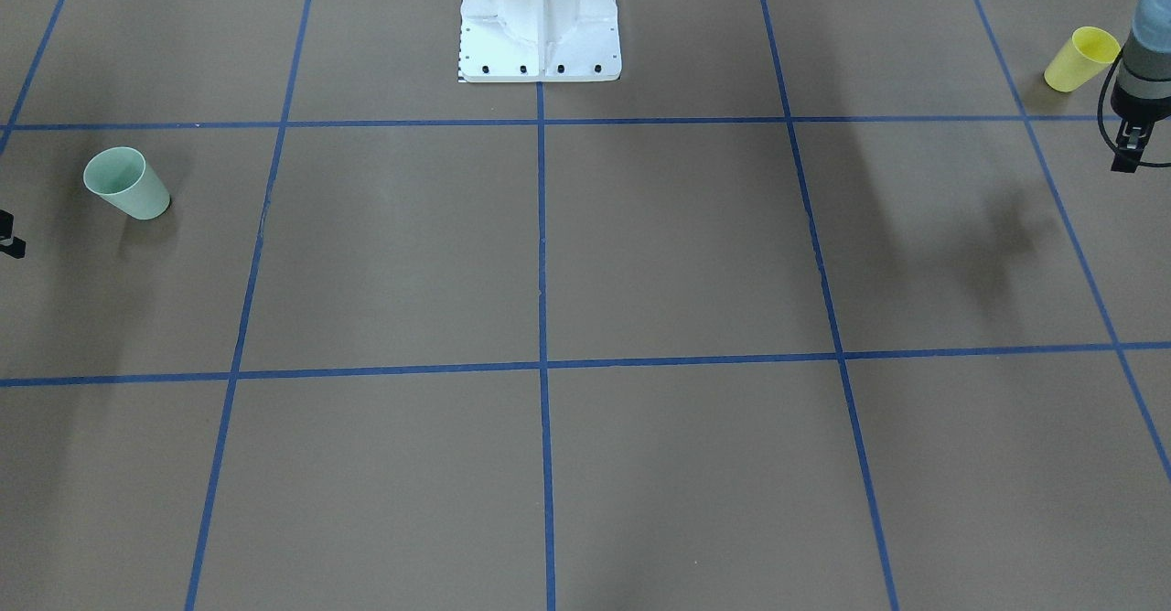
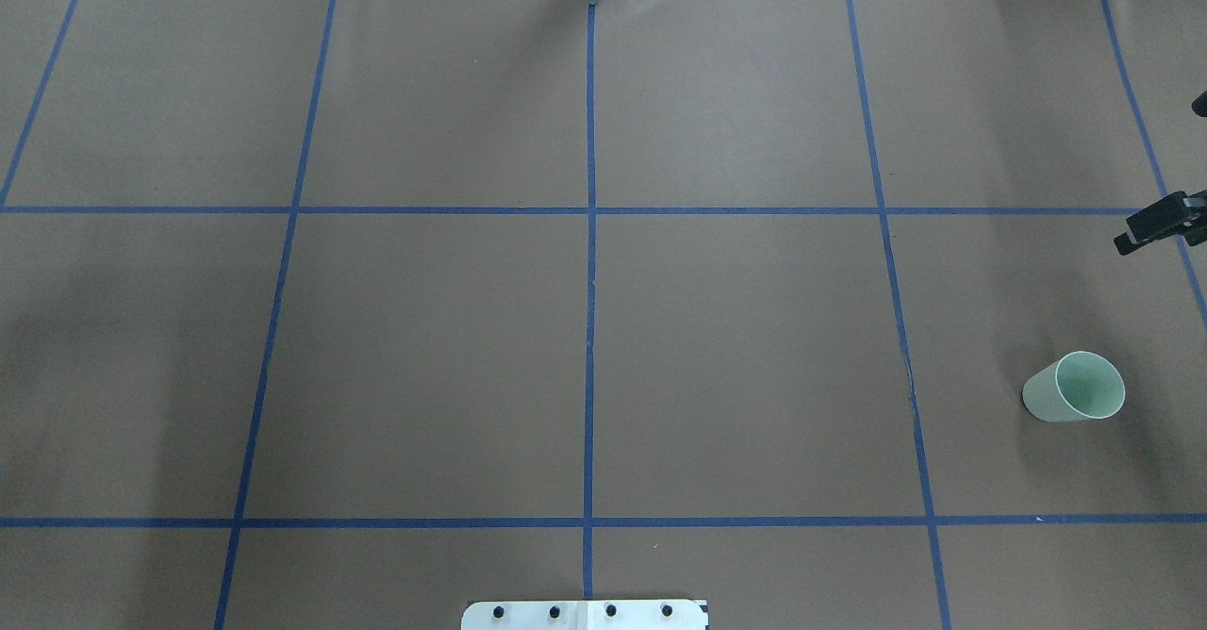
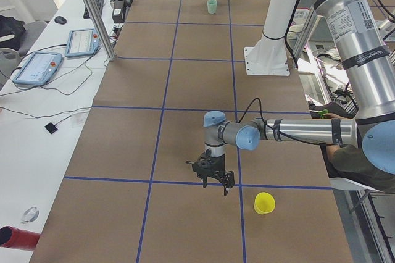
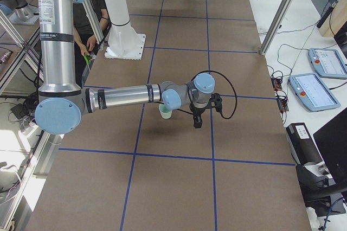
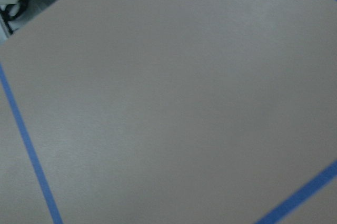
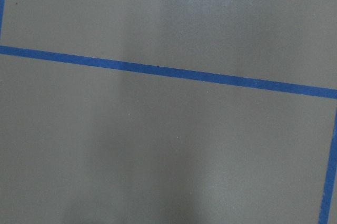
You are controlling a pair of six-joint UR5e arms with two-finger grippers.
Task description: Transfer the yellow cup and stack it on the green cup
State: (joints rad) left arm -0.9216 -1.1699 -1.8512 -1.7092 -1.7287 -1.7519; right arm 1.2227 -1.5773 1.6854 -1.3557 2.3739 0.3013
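**Front view.** The yellow cup [image 1: 1082, 59] stands upright at the left end of the table [image 1: 677, 245], mouth up and long axis vertical. It is just beside the left gripper [image 1: 1132, 142], on the robot's side of it. The green cup [image 1: 126, 183] stands upright, well apart at the opposite end.

**Overhead.** The right gripper [image 2: 1158, 224] is near the green cup but cropped, so apart or together cannot be told.

**Left-end view.** The left gripper's fingers are spread and empty. The left arm is judged the nearer for the pick.

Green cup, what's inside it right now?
Nothing shows inside the green cup: both the overhead and front views look into its open mouth and see only bare pale wall. The very bottom is partly hidden by its rim.
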